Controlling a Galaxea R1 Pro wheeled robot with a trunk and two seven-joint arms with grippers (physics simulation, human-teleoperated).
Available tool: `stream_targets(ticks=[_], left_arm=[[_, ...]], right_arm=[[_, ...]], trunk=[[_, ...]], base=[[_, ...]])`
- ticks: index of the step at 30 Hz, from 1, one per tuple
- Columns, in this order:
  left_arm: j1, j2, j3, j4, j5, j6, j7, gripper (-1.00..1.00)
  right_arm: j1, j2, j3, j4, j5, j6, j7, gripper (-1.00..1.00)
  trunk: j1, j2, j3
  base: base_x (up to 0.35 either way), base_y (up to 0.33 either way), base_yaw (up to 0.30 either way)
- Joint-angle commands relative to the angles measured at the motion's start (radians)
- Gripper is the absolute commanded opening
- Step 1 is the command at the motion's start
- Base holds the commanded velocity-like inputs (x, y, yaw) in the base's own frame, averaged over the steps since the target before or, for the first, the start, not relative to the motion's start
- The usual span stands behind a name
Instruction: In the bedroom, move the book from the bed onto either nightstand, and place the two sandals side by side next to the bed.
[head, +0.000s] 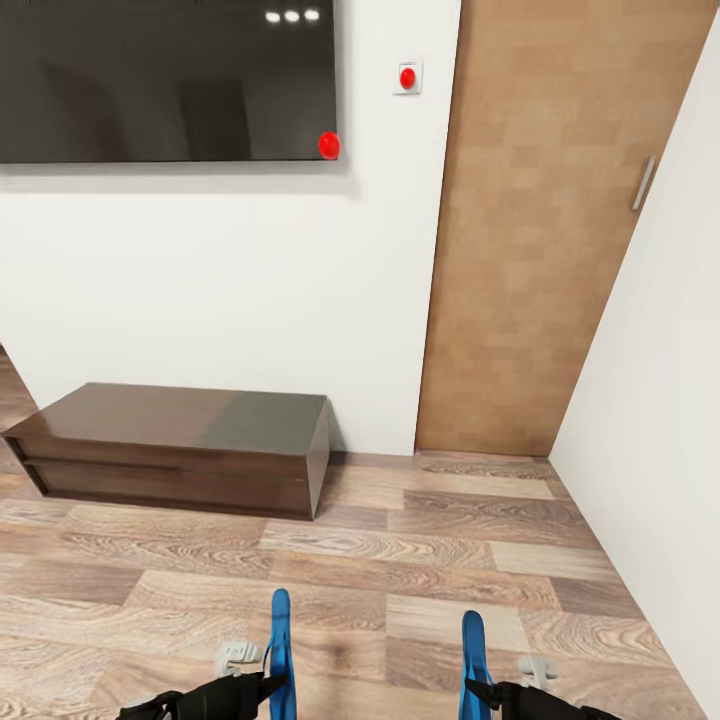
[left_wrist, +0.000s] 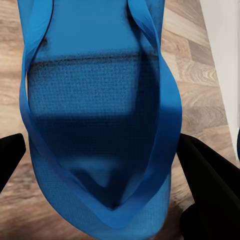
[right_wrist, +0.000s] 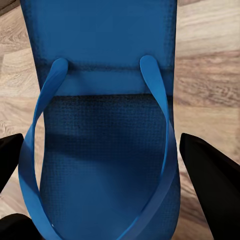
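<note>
Each of my grippers carries one bright blue sandal above the wood-plank floor. In the head view the left sandal (head: 281, 650) stands on edge in my left gripper (head: 262, 686), and the right sandal (head: 473, 658) stands the same way in my right gripper (head: 488, 690). The left wrist view has its sandal (left_wrist: 95, 115) between the black fingers (left_wrist: 207, 175), straps facing the camera. The right wrist view has the other sandal (right_wrist: 105, 130) between black fingers (right_wrist: 212, 180). The bed, the book and the nightstands are out of view.
A long low dark cabinet (head: 180, 445) stands against the white wall ahead on the left, under a black wall screen (head: 165, 80). A wooden door (head: 545, 220) is ahead on the right, and a white wall (head: 650, 420) runs close along my right side.
</note>
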Motion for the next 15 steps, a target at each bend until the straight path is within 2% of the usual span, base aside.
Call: stream_targets(ticks=[1,10,15], left_arm=[[0.000,-0.002,0.002,0.000,0.005,0.008,-0.003,-1.00],[0.000,-0.008,0.001,0.039,0.003,-0.012,0.008,-1.00],[0.000,-0.011,0.001,0.048,0.004,-0.051,0.078,-1.00]], right_arm=[[0.000,0.000,-0.008,-0.001,0.006,0.010,0.007,-1.00],[0.000,-0.003,-0.008,-0.001,0.007,0.010,0.009,-1.00],[0.000,0.001,-0.008,-0.001,0.009,0.010,0.007,-1.00]], trunk=[[-0.004,0.007,0.002],[-0.039,0.070,0.030],[-0.058,0.105,0.046]], base=[[0.000,0.000,0.000],[0.000,0.000,0.000],[0.000,0.000,0.000]])
